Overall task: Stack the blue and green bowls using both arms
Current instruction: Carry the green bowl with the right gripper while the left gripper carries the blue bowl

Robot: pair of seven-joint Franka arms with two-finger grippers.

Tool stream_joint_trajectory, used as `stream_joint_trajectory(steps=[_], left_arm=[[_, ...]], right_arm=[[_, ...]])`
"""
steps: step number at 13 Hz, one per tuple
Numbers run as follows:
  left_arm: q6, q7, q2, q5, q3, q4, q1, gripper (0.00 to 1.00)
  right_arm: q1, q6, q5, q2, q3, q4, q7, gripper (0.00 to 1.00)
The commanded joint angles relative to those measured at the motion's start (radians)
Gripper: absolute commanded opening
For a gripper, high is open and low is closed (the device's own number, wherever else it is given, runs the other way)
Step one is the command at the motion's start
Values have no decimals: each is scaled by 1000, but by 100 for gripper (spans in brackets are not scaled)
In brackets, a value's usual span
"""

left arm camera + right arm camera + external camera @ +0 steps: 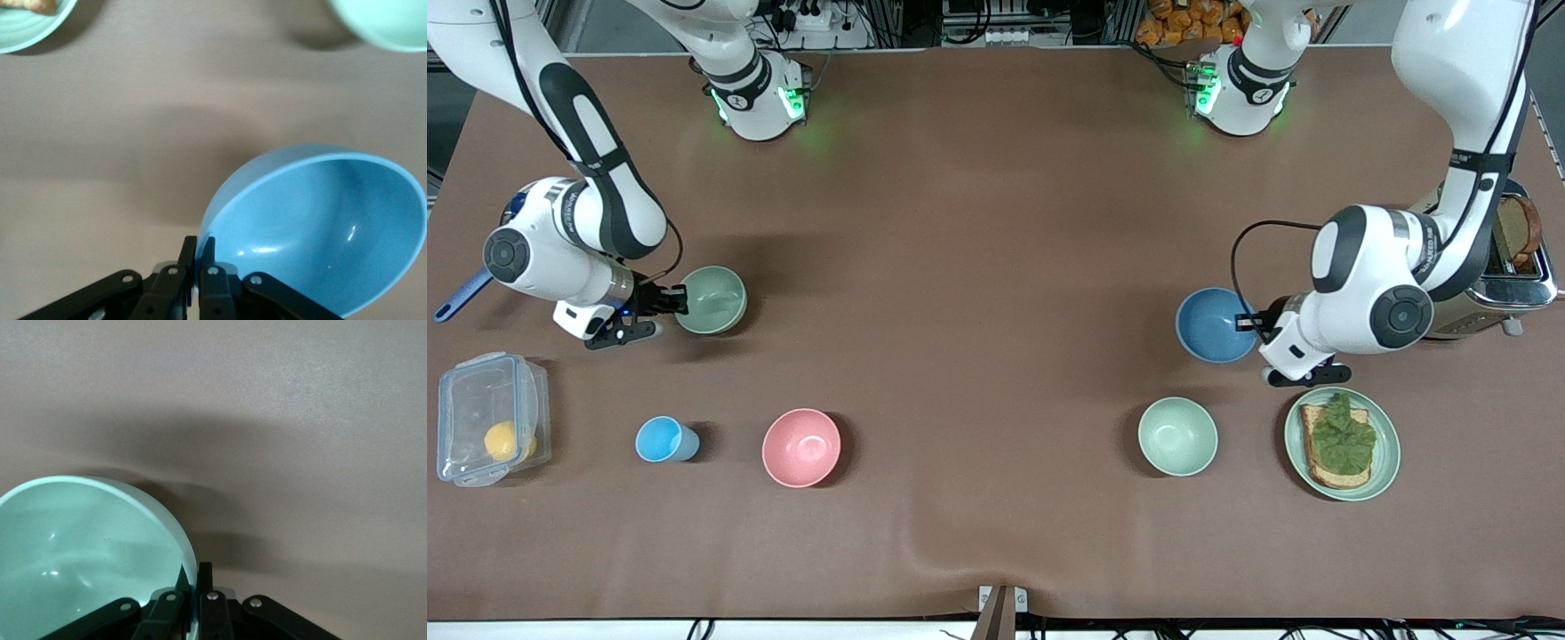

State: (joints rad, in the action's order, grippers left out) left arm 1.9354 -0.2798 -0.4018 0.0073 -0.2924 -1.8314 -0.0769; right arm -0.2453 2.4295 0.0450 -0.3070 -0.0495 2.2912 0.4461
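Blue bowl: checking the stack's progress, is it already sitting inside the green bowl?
No, the blue bowl and the green bowl sit apart at the table's two ends.

Front camera high; wrist cameras close, downward.

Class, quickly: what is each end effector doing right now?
Left end effector: closed on the rim of the round matte sky-blue bowl.
Right end effector: closed on the rim of the round matte sage-green bowl.
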Motion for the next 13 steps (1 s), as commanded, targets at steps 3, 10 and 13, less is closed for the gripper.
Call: stream_joint_trajectory(steps=[3,10,13], left_arm=[[-39,-157,-15,-53,-138,78,12,0],[-58,-295,-23,-52,-151,190,95,0],[-62,-297,0,-41,-151,192,91,0]], right_arm=[[4,-171,61,9,-23,-79,-125,0],[158,-354,206,52,-21,-133,-467,0],[276,-343,213,71,-23,-127,-677,0]])
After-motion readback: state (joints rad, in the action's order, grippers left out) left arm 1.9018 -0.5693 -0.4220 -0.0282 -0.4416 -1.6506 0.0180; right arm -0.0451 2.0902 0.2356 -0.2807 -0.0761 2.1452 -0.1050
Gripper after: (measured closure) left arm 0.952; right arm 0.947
